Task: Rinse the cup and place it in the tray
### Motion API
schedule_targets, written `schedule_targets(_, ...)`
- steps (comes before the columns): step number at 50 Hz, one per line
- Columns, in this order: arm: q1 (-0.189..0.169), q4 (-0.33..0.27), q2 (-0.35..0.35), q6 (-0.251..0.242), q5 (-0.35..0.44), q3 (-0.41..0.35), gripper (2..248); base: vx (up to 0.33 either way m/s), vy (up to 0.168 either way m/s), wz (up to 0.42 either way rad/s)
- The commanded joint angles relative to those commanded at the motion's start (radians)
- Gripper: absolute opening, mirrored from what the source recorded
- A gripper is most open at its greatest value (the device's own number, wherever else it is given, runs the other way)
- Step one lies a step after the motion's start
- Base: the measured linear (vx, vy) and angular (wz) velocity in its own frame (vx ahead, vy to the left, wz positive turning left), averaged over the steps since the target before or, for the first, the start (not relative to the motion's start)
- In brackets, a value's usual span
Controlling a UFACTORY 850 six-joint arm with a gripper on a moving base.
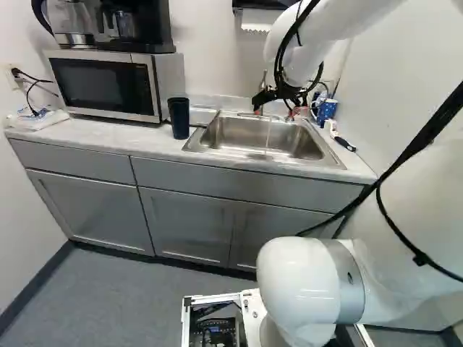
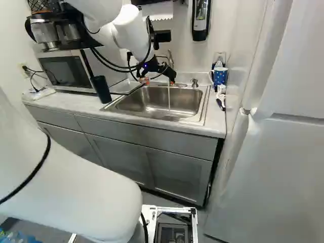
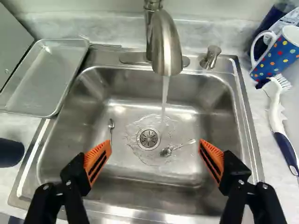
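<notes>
I have the gripper (image 2: 159, 82) spread wide over the sink (image 3: 252, 140), near the top middle of the right base view. The dark cup (image 1: 179, 118) stands upright on the table (image 1: 87, 134), just beside the sink, left of centre in the left base view. Water (image 3: 165, 93) runs from the tap (image 3: 167, 44) into the basin, near what look like two small spoons. The metal tray (image 3: 44, 77) lies beside the basin, on the cup's side.
</notes>
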State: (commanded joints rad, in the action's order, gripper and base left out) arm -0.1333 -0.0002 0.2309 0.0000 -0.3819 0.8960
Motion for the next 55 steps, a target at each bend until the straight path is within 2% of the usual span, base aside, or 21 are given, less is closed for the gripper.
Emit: schedule_targets(55, 0.205, 0.0, -0.002, 0.0, 0.0, 0.002, 247, 0.0, 0.0, 0.0)
